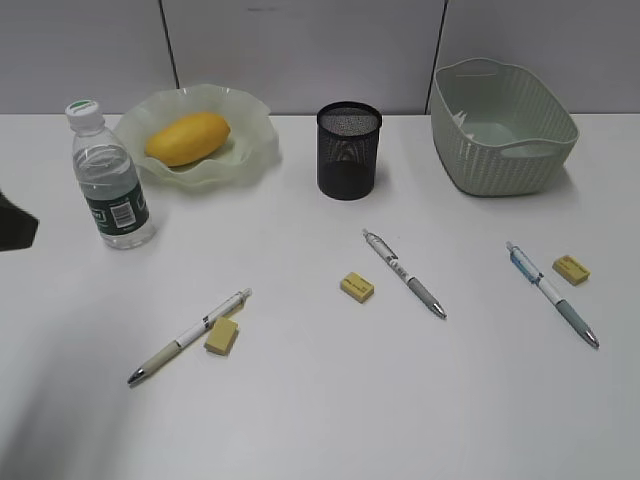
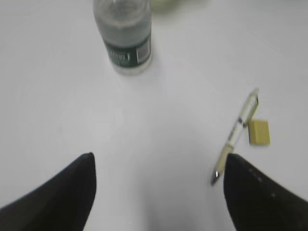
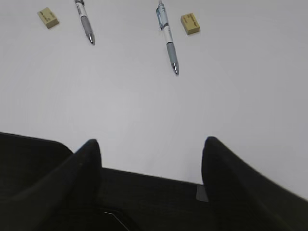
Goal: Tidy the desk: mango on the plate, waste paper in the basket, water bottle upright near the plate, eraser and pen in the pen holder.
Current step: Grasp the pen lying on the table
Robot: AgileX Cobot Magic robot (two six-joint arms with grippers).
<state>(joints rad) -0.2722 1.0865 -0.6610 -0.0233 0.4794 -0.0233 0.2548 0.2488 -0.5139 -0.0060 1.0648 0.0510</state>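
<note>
Black left gripper point(image 2: 159, 166) spread wide, empty; water bottle point(image 2: 123, 36) upright ahead, pen point(image 2: 236, 134) just right. Right gripper point(image 3: 151, 154) likewise released above counter point(image 3: 144, 106).

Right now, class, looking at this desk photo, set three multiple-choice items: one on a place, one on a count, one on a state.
1. Where is the mango?
A. in the basket
B. on the plate
C. on the bare desk

2. How many pens lie on the desk?
A. one
B. two
C. three

3. How does the water bottle stand?
A. upright, capped
B. on its side
C. upright, uncapped

Answers: 1 B, the fruit sits in the wavy green dish. 2 C, one lies at left, middle and right. 3 A, its white cap points up.
</note>
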